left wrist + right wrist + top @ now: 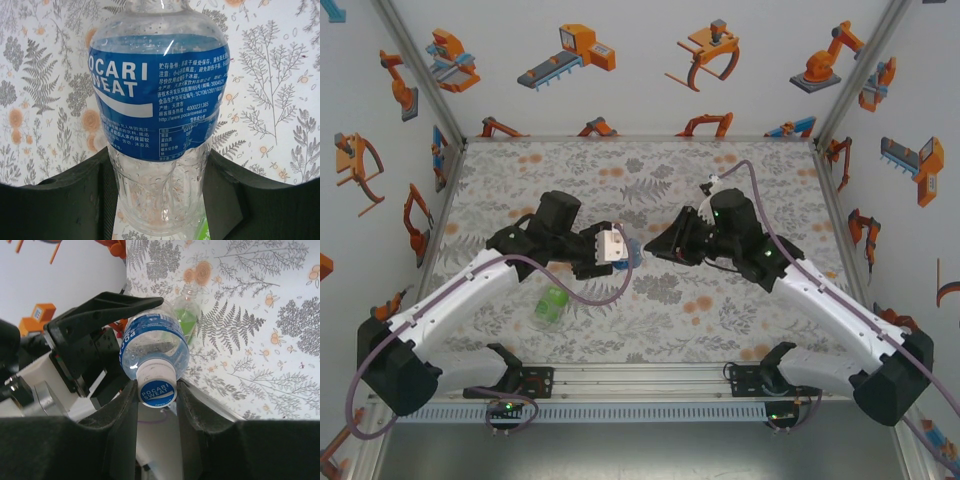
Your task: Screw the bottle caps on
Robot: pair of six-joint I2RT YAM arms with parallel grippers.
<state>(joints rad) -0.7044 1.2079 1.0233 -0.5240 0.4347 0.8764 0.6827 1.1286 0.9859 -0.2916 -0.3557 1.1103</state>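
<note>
The blue-label bottle [157,100] hangs above the table, tilted with its cap end higher, with my left gripper [160,200] shut on its clear lower body. My right gripper [157,390] faces it, shut on the bottle cap [157,385], a whitish cap with a blue printed top sitting on that bottle's neck. From above, the left gripper [610,248] and right gripper [650,245] meet mid-table with the blue-label bottle [631,254] between them. The green-label bottle [552,305] lies on its side on the table near the left arm; the right wrist view shows the green-label bottle [186,315] beyond the held one.
The floral tablecloth [720,300] covers the table, walled by white panels with orange robot pictures. Metal posts [425,75] rise at the back corners. A purple cable [580,295] loops from the left arm close to the green-label bottle.
</note>
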